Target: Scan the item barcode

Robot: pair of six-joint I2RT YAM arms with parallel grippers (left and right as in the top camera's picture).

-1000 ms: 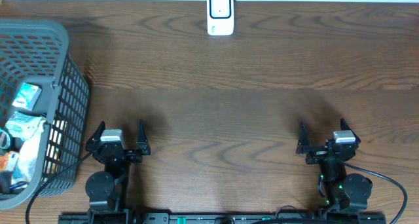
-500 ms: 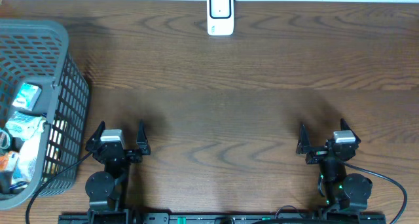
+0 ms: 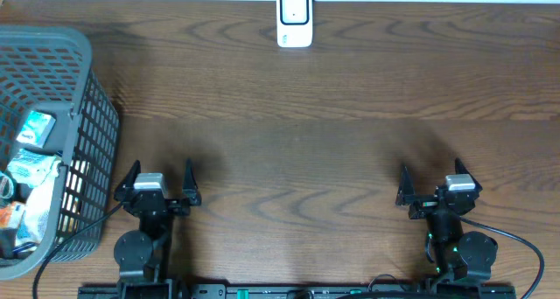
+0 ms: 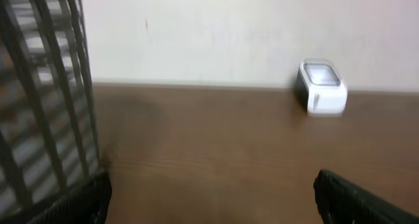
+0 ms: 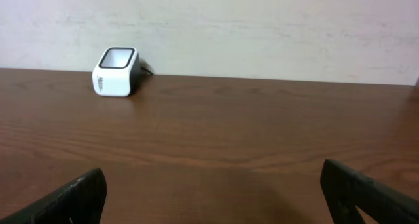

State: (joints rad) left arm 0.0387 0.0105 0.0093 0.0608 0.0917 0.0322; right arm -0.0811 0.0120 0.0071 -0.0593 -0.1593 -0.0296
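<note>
Over at 9 o'clock, basket (image 3: 87,115): grey mesh, just beside the left gripper (image 3: 162,168), with the items (image 3: 33,170) piled inside, teal-and-white packets mostly.
Scanner (image 3: 295,19): small white box at 12 o'clock, right on the far edge of the table (image 3: 297,133), well apart from both pincers.
Left gripper: fingers spread wide, nothing between them.
Right gripper (image 3: 430,170): spread wide too, down at 5 o'clock.
Open room: plain brown wood ran from the grippers up to the scanner.

The basket (image 3: 52,38) is cut off by the left edge overhead and blurred in the left wrist view. The packets (image 3: 33,170) inside are partly hidden, their print unreadable.
</note>
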